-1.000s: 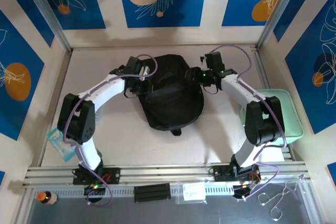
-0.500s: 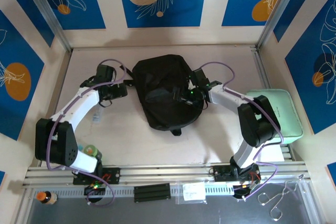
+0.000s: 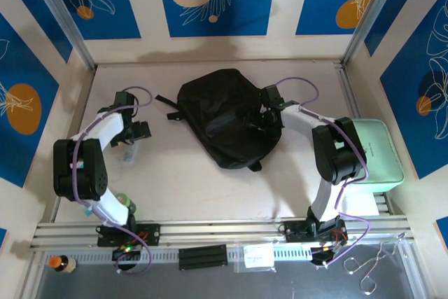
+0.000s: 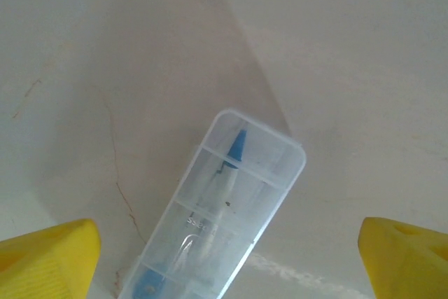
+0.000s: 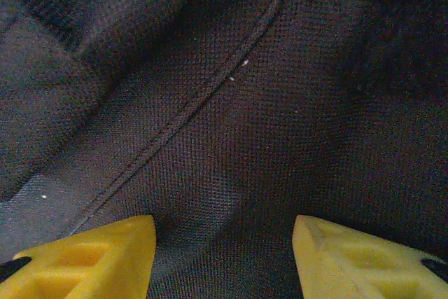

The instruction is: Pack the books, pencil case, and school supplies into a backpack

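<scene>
left wrist view: clear plastic pencil case (image 4: 218, 208) under the spread-jawed left gripper (image 4: 227, 257); right gripper (image 5: 224, 253) against black fabric backpack (image 5: 231, 103), grip unclear.

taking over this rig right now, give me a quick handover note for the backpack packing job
Left claw: open, hanging over the clear pencil case, not touching it.
Right claw: jaws partly apart against the backpack's black fabric; I cannot tell whether it pinches the cloth.
Things: the pencil case, with a blue pen inside, lies flat on the table, left of the backpack and apart from it.
Done: unclear, since whatever is inside the backpack is hidden.
Left: grab the pencil case and put it into the backpack.
</scene>
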Tool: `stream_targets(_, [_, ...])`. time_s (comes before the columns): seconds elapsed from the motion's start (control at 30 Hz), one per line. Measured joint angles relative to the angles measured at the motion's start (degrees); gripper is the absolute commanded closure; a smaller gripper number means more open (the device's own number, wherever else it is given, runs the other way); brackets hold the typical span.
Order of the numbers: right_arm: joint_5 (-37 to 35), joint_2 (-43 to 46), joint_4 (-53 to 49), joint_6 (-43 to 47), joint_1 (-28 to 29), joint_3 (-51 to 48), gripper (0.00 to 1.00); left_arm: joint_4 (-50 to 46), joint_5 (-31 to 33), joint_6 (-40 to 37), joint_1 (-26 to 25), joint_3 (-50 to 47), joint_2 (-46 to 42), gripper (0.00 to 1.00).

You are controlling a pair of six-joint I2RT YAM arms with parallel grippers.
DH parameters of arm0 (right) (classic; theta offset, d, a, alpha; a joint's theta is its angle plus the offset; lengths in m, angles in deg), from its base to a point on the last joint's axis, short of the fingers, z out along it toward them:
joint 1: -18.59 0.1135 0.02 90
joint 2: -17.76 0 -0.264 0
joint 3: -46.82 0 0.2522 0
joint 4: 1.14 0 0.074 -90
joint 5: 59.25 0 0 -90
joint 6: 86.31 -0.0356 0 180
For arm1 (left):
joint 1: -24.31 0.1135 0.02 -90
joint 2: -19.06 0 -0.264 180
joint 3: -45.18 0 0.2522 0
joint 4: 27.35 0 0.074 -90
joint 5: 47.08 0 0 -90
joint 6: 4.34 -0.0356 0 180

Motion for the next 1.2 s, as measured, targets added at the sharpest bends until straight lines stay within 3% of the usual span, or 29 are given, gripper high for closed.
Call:
stream_targets(0.33, [-0.13, 3.61, -0.07, 0.31, 0.9, -0.24, 0.43, -2.54, -2.89, -5.25, 1.18, 5.53, 8.52, 0.17])
stream_targets(0.9, [-0.11, 7.63, -0.09, -1.22, 1.31, -0.61, 0.43, -4.92, -6.69, -4.42, 4.33, 7.08, 11.08, 0.57])
stream_targets(1.2, [0.48, 9.4, 0.94, -1.49, 1.75, -3.26, 0.4, -4.26, -10.12, -4.22, 4.52, 6.69, 10.01, 0.63])
